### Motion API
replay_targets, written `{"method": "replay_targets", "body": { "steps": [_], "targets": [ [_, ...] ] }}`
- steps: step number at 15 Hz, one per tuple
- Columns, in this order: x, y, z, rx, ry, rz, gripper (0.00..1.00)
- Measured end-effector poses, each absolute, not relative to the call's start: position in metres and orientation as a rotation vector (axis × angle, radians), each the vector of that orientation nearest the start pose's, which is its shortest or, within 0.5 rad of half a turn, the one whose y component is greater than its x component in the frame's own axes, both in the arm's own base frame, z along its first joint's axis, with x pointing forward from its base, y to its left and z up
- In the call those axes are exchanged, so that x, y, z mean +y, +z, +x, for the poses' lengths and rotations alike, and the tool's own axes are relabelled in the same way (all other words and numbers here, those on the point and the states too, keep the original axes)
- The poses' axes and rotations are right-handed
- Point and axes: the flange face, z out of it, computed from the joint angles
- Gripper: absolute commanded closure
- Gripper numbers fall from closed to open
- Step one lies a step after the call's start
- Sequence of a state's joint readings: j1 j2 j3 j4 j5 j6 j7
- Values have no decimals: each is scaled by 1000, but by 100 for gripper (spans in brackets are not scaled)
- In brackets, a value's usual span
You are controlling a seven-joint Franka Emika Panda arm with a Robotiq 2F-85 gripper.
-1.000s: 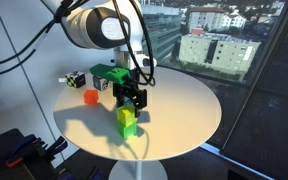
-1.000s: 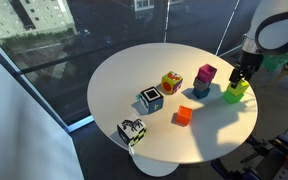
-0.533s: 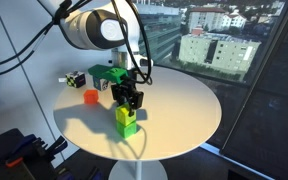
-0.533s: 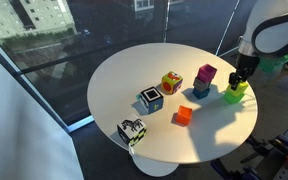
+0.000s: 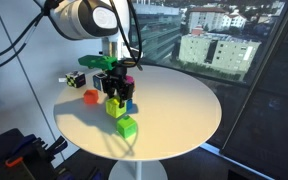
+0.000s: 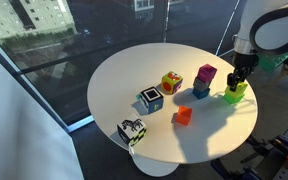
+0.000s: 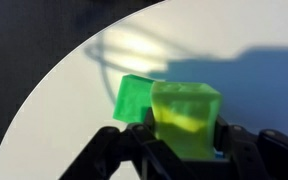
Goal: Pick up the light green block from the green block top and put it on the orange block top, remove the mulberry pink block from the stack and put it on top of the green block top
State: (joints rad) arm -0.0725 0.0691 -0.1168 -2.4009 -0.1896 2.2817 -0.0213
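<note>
The hand point(image 5: 117, 99) is gripping the light green block point(image 7: 187, 118), seemingly clear of the green block point(image 5: 127, 127); the next move is carrying it onto the orange block point(image 5: 90, 97)

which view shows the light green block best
The wrist view: the light green block sits large and close between the jaws. Both exterior views show it only as a small lime cube at the gripper.

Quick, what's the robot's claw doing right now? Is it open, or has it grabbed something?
The gripper: closed, holding the light green block, which is up off the green block.
</note>
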Motion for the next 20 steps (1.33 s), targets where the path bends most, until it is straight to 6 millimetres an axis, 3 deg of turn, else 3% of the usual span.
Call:
{"method": "replay_targets", "body": {
  "steps": [7,14,20],
  "targets": [
    [-55,298,469,-127,296,-3264,74],
    [-17,302,473,-437,283,-3236,74],
    [4,309,480,-743,259,-3144,74]
  ]
}}
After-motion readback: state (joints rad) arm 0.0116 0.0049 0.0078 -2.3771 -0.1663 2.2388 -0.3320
